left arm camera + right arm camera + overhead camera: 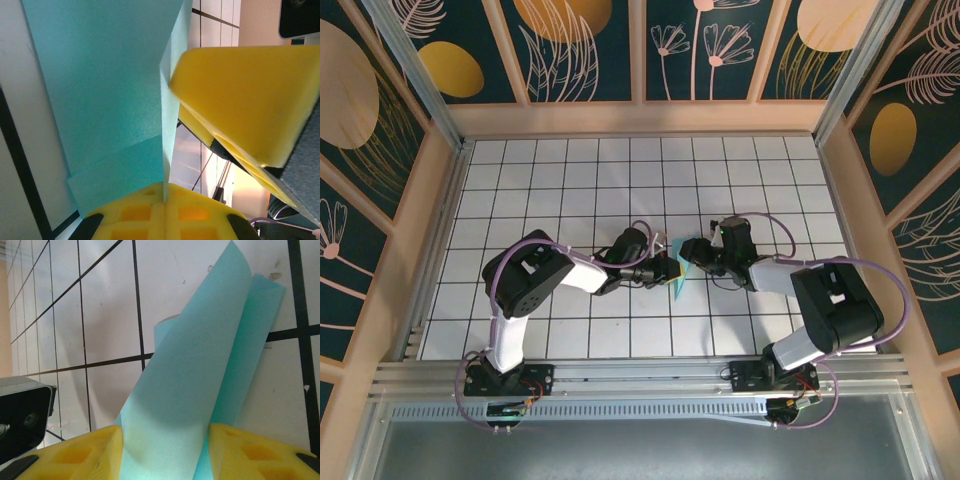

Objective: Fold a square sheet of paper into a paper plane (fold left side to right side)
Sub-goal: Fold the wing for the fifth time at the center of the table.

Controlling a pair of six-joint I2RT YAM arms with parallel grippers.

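Observation:
The square sheet of paper (pixel 678 280) is turquoise, partly folded and lifted off the white grid table between both grippers. My left gripper (pixel 665 268) is shut on it. In the left wrist view its yellow pads (pixel 164 197) pinch a thin upright edge of the paper (pixel 100 90), and the rest spreads away to the left. My right gripper (pixel 698 252) faces the left one. In the right wrist view its fingers (pixel 165 455) stand apart, and a bowed flap of the paper (pixel 200 355) fills the gap between them. One yellow right finger (pixel 240 95) sits close beside the pinched edge.
The white grid table (pixel 570 180) has wooden walls on three sides. A metal rail (pixel 640 375) with both arm bases runs along the near edge. Part of the left arm's black wrist (pixel 22 415) is close to the right gripper.

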